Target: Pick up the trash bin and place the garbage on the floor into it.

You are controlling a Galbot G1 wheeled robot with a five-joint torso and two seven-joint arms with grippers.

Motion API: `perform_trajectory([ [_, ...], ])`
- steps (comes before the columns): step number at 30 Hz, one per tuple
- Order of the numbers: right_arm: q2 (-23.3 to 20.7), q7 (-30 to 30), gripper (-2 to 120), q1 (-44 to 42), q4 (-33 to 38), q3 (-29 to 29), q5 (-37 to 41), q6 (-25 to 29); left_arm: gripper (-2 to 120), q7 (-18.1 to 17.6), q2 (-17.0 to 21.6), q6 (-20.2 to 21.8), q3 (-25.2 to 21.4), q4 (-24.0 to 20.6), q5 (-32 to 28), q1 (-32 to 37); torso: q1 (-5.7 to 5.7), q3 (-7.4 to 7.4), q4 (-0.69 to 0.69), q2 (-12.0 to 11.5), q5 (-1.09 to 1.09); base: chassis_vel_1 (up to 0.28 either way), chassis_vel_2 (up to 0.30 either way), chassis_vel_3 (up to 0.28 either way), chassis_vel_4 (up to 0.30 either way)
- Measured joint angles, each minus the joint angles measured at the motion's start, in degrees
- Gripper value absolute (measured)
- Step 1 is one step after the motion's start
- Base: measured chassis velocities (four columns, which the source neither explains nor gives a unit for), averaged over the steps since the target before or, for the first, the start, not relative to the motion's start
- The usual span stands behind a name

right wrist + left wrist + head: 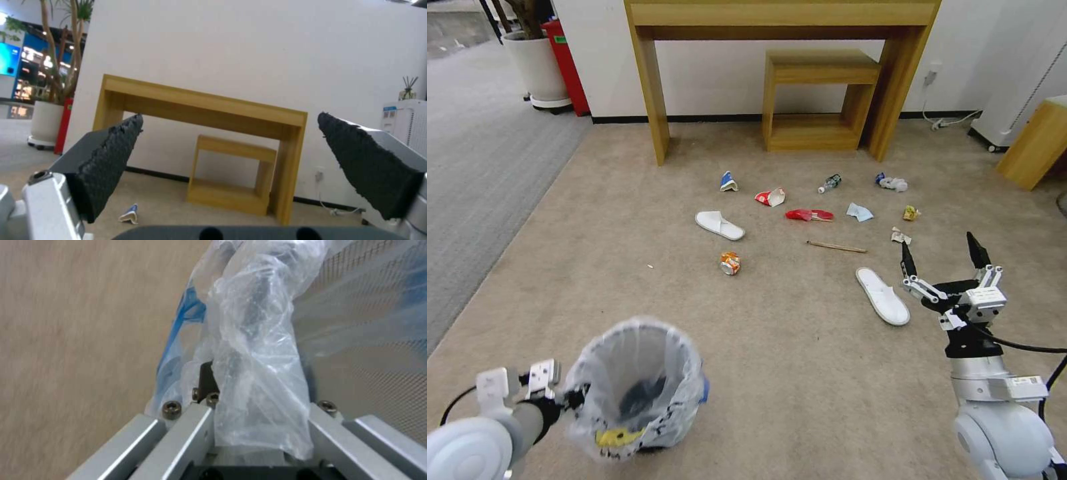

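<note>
Lower left: we are seeing the left gripper (570, 395) clamping the bagged rim of the trash bin (635, 390). Mid-frame: the garbage (802, 215) is lying scattered on the floor (774, 347), well apart from the bin. Lower right: the right gripper (941, 257) is hovering spread wide, gripping nothing, beside a white slipper (882, 295).

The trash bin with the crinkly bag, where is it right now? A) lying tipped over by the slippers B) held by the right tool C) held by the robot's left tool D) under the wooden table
C: the left tool is shut on the bagged rim of the trash bin, while the right tool hangs open.
</note>
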Motion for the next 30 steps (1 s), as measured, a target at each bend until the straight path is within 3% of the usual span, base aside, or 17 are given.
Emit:
perform_trajectory([
  [6,0.4,0.0,100,0.3,0.3,-0.1,0.0,-0.5,2,-2.9,2.2,0.2,-5.8,-6.6,-5.6,2.3,0.00,0.00,0.02,0.0,0.01,0.000,0.000,0.000,0.000],
  [11,0.2,0.2,100,0.5,0.7,0.2,0.5,-0.9,2,-4.5,4.7,0.7,-12.8,-7.5,-10.0,5.7,0.00,0.00,0.03,0.0,0.00,0.000,0.000,0.000,0.000],
  [23,0.8,0.4,100,0.1,1.6,0.4,0.5,-1.2,2,-7.1,7.5,1.0,-15.0,-7.3,-12.8,8.4,0.00,0.00,0.02,0.0,-0.01,0.000,0.000,0.000,0.000],
  [30,1.1,0.5,100,-0.3,1.7,0.8,0.4,-1.1,2,-8.5,8.3,1.3,-19.0,-7.2,-17.7,8.3,0.00,0.00,0.01,0.0,0.00,0.000,0.000,0.000,0.000],
])
